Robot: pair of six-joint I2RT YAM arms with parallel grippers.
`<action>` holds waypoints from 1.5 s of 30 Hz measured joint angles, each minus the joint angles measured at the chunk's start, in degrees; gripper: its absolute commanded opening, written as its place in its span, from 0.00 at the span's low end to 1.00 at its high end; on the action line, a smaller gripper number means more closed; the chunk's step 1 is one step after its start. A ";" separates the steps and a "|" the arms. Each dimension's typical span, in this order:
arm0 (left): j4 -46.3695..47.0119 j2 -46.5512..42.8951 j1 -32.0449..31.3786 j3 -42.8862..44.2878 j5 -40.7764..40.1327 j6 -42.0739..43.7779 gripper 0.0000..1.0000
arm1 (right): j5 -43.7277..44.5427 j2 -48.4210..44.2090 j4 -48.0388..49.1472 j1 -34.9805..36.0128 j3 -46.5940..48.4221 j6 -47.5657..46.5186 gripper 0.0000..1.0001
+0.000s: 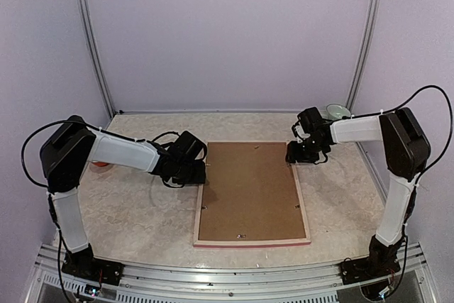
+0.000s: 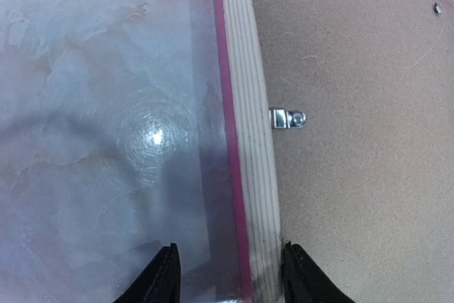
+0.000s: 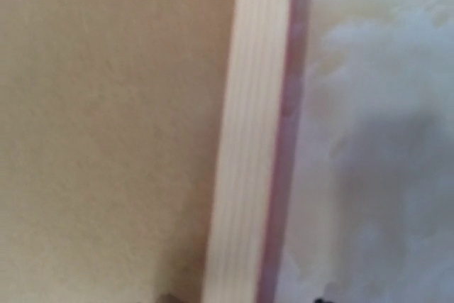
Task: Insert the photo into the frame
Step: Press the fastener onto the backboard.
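The photo cannot be seen in any view. The opening of the frame (image 1: 252, 243) is covered by a brown backing board (image 1: 252, 189), and whether the photo lies beneath it cannot be told.

The frame is laid back-up in the middle of the table (image 1: 120, 211), pale wood upward and a pink edge showing along its sides.

Behind the left arm, a small red thing (image 1: 101, 164) is mostly hidden. Behind the right arm, at the far right corner of the table, a round pale bowl (image 1: 336, 111) is partly hidden. The red thing cannot be identified.

The right wrist view is blurred. Of the right gripper's fingers (image 3: 319, 300), only dark slivers are seen at the bottom edge, on either side of the frame's rail (image 3: 248, 140). It cannot be told whether they are spread or pressed onto the rail.

One frame and one backing board are counted, along with two arms and two grippers. Two small metal tabs are seen in the left wrist view, one (image 2: 287, 118) at the rail and one (image 2: 438, 8) far off on the board (image 2: 355, 175).

The left gripper (image 1: 193, 172) is placed at the frame's left side, near the far corner. Its fingers (image 2: 164, 278) are spread astride the rail (image 2: 248, 104). The outer finger is held clear of the pink edge over the table, and the inner one is at the wood's inner edge.

The right gripper (image 1: 301, 154) is placed at the frame's far right corner.
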 measured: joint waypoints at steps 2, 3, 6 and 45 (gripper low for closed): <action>-0.04 -0.20 -0.13 0.00 -0.17 -0.11 0.51 | 0.98 0.02 -1.22 0.52 1.44 -0.04 0.53; -0.07 -0.31 -0.22 0.00 -0.26 -0.13 0.53 | 1.73 0.02 -1.77 0.90 2.19 -0.11 0.53; -0.59 -0.68 -0.96 0.00 -1.99 -0.17 0.56 | 3.45 0.02 -2.62 1.79 3.13 -0.20 0.54; -6.05 11.96 -12.02 18.88 -1.05 6.78 0.44 | 13.27 4.24 -7.43 2.45 7.08 -1.86 0.62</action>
